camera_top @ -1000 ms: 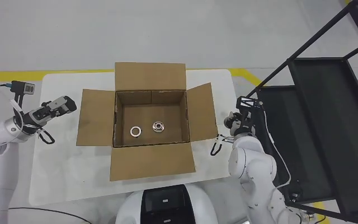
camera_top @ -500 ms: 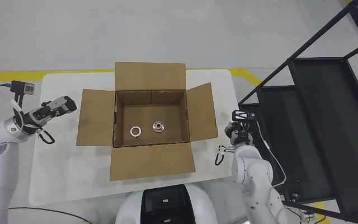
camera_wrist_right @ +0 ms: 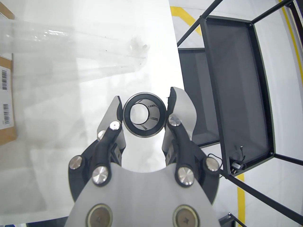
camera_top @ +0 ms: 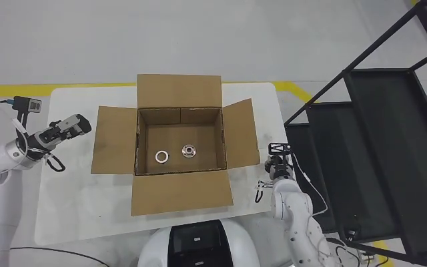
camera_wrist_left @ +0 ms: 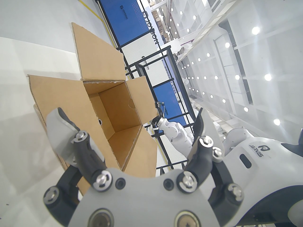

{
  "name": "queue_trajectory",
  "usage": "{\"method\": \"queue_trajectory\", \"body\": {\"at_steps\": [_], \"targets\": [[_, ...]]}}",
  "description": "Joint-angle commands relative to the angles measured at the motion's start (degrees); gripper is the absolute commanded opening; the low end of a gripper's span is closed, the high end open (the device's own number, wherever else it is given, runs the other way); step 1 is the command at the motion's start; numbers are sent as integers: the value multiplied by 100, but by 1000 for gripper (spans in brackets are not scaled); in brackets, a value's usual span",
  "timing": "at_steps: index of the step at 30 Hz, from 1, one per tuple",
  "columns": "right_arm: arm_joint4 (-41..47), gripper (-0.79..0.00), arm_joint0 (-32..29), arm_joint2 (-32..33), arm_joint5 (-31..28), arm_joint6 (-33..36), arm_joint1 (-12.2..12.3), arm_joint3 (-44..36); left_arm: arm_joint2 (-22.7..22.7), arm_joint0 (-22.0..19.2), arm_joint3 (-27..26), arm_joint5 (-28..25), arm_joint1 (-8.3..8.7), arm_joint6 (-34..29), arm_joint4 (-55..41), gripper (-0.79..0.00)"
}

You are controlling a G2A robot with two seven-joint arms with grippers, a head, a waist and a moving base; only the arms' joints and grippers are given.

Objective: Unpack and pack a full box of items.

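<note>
An open cardboard box (camera_top: 179, 99) stands mid-table with all flaps spread; a flat metal ring (camera_top: 162, 156) and a flanged metal part (camera_top: 189, 151) lie on its floor. My right gripper (camera_wrist_right: 144, 105) is shut on a dark metal ring (camera_wrist_right: 144, 115), held above the white table near its right edge (camera_top: 275, 160). My left gripper (camera_wrist_left: 129, 124) is open and empty, out past the box's left flap (camera_top: 75, 125), facing the box (camera_wrist_left: 113, 109).
A black metal rack (camera_top: 373, 140) stands just right of the table, close to the right arm (camera_wrist_right: 234, 76). Clear plastic tubing (camera_wrist_right: 71, 48) lies on the table between the box and the right gripper.
The right gripper, holding the ring, has come down toward the table. The left arm has not moved.
</note>
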Motion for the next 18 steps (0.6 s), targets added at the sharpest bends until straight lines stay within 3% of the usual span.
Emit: {"method": "queue_trajectory", "body": {"at_steps": [1, 12, 14, 15, 18], "targets": [[53, -785, 141, -41, 97, -129, -11, 269, 0, 0, 0, 0, 0, 0, 0, 0], [35, -785, 516, -116, 463, -627, -34, 929, 0, 0, 0, 0, 0, 0, 0, 0], [93, -292, 549, -113, 457, -583, -36, 970, 0, 0, 0, 0, 0, 0, 0, 0], [116, 0, 565, -108, 452, -550, -36, 994, 0, 0, 0, 0, 0, 0, 0, 0], [173, 0, 602, -87, 455, -446, -36, 1004, 0, 0, 0, 0, 0, 0, 0, 0]]}}
